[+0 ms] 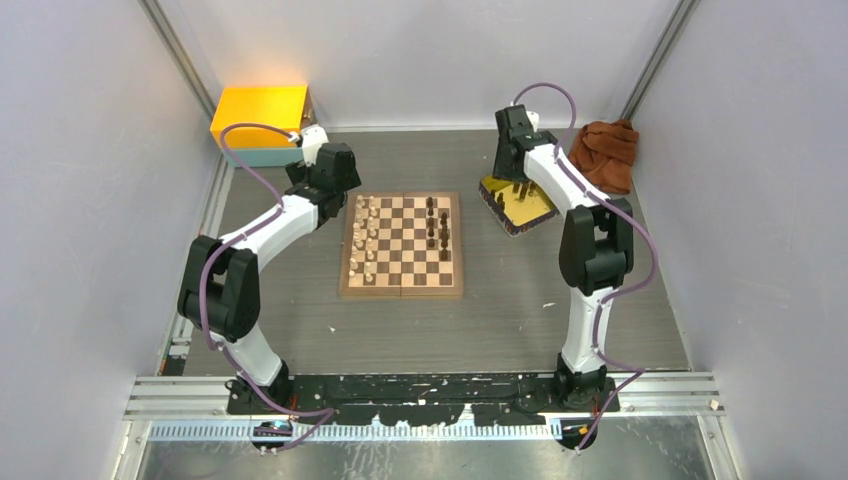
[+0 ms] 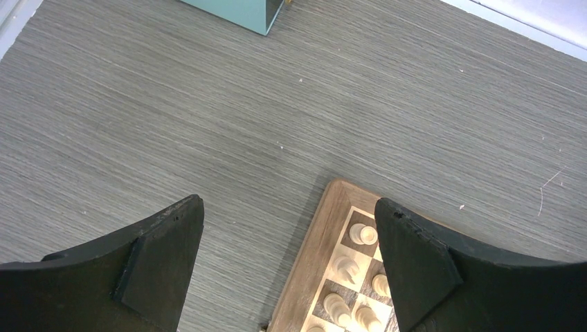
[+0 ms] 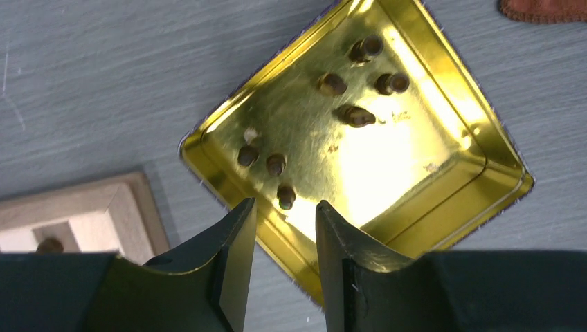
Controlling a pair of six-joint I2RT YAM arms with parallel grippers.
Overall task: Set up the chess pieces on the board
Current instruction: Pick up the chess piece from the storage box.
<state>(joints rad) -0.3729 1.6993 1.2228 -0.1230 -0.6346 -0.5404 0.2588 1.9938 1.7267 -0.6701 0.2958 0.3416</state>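
Steeply downturned, right tool narrowly parted over tray, left tool wide at board corner.

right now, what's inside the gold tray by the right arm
Seven dark chess pieces are in the tray, four in one cluster, three in another. The near corner is empty.

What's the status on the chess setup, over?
Left gripper open, empty, by board corner. Right gripper open above gold tray, dark chess pieces inside. Nothing blocking.
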